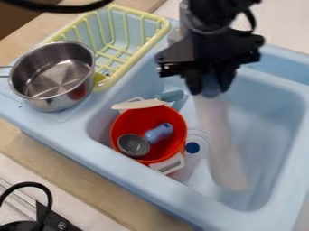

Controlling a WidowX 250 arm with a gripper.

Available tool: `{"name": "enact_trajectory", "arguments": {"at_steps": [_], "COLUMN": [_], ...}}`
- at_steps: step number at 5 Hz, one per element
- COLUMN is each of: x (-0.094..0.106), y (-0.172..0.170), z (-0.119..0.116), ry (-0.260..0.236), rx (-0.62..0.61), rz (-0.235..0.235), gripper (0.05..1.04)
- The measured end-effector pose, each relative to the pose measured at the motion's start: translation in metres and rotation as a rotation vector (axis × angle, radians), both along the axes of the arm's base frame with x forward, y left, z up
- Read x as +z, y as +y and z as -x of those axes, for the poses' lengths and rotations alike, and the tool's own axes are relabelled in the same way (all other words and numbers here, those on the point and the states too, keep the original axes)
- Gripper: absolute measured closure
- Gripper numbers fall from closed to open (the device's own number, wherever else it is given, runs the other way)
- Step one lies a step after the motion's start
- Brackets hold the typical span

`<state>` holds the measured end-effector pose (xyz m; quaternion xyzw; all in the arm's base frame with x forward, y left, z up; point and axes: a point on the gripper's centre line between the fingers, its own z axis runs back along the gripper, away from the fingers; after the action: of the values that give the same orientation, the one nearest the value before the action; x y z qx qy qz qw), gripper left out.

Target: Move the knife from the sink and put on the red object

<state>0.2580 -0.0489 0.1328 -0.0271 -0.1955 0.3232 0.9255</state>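
Pincer (210, 86) clamped on knife (218, 128), which hangs over sink (124, 173). Grasp done; placing on red pot (140, 118) left.

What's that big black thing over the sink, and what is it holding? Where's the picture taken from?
The black thing is a robot arm. A camera looks down on it at a slant. Its gripper works like a hand with two fingers, and they are pinching the bluish handle of a knife. The knife's pale blade points down into the light blue sink. In the sink there is also a red pot with a small grey cup-shaped thing and something blue inside. Beside the sink are a shiny metal pot and a yellow dish rack.
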Motion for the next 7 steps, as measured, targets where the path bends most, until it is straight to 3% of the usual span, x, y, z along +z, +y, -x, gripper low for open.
{"name": "enact_trajectory", "arguments": {"at_steps": [1,3,5,6,7], "x": [0.006,0.013,0.013,0.009,0.003], "y": [0.012,0.054,0.090,0.105,0.117], "z": [0.010,-0.009,-0.027,-0.029,-0.031], "ry": [0.020,0.057,0.081,0.123,0.185], "rx": [0.087,0.285,0.406,0.425,0.447], "rz": [0.055,0.102,0.082,0.077,0.153], "gripper": [0.695,0.695,0.695,0.695,0.695]}}
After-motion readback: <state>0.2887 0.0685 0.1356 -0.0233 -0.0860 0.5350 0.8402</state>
